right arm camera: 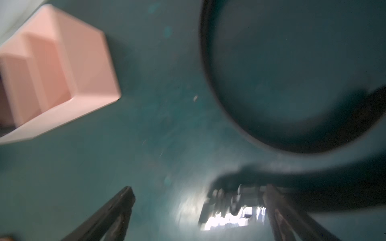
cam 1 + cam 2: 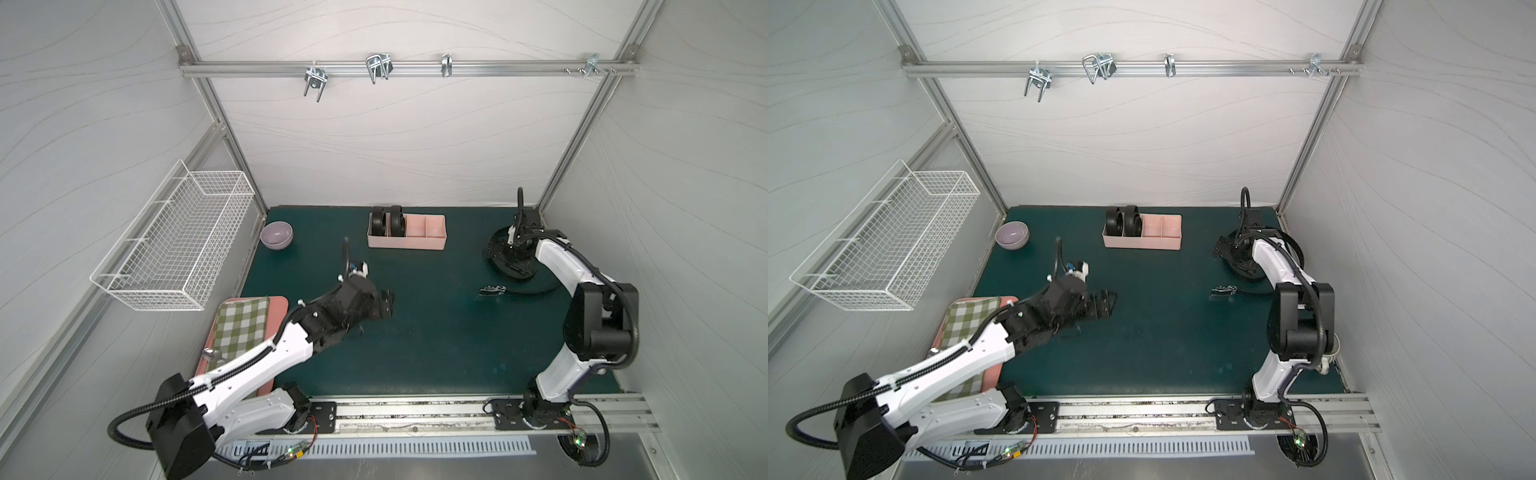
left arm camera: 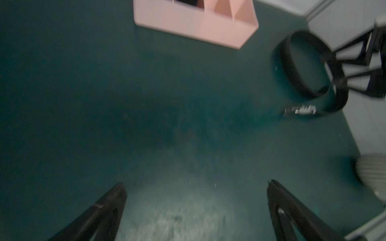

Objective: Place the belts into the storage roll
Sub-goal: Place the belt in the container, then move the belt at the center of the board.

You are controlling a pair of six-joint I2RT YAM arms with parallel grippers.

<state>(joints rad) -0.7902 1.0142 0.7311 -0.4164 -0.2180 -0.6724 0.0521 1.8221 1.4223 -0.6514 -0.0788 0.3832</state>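
Here, the long pale-pink rectangular plastic storage roll [image 2: 406, 244] sits at the far middle of the dark green table mat [image 2: 428, 340]. Its four compartments run in a row from left to right. The leftmost holds one tightly wound black belt standing on edge, the left coil [image 2: 378, 222]. The next compartment holds another, the second coil [image 2: 397, 223]. The two right compartments show bare pink floor.

A third, loose black belt [image 3: 287, 60] lies on the mat at the far right, well apart from the roll, curled in an open loop. Its small metal buckle [image 2: 492, 289] points left at the near end of the loop.

That makes three belts in all: two in the roll, one out on the mat.

The right gripper [image 1: 198, 187] hangs over this loop with its fingers spread wide, gripping nothing. In the right wrist view the buckle lies just beside one finger; the blur hides whether they touch. The left gripper [image 3: 196, 183] is also spread wide and holds nothing, above bare mat left of centre.

One white wire basket [image 2: 174, 249] hangs on the left wall. One round lilac bowl [image 2: 276, 235] stands at the far left corner of the mat. One flat pink tray [image 2: 280, 305] at the near left carries a green checked cloth [image 2: 241, 328], partly covered by the left arm.
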